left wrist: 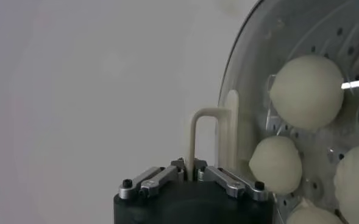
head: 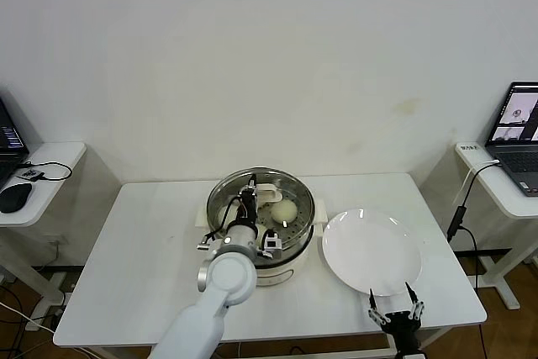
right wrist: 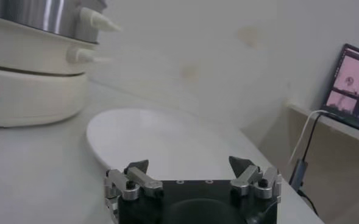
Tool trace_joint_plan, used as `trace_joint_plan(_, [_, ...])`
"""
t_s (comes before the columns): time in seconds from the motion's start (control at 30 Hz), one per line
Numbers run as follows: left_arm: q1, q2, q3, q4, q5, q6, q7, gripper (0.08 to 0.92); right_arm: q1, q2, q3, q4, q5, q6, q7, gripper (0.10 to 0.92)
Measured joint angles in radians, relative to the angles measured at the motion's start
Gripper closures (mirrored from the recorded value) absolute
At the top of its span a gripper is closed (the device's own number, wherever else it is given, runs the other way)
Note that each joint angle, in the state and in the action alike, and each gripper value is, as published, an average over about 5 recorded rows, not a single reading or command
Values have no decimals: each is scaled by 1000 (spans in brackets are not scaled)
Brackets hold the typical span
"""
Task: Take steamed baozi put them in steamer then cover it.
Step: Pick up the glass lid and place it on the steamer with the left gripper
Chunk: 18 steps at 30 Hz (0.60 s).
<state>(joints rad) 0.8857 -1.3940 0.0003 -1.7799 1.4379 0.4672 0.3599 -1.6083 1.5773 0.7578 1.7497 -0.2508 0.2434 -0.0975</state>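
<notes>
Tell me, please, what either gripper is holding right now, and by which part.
The left gripper is shut on the cream handle of the glass lid over the steamer. The right gripper is open, holding nothing, beside the plate.

A white table (head: 151,233) stands against a plain pale wall (head: 269,48); a flat white plate (head: 372,251) lies on its right part, near the front edge; a white side desk (head: 34,176) on the left carries a dark mouse (head: 14,197), a cable and part of a laptop (head: 8,142); another side desk (head: 496,176) on the right holds an open laptop (head: 517,136) with a lit screen; a black cable (head: 461,212) hangs from that desk.
</notes>
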Motion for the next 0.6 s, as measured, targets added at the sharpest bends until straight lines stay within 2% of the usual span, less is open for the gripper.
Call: trace_joint_plan(0.6, [17,-21,-4,10,6,-8,-14,850,-3,0,-5,-3,-6,3,-1,203])
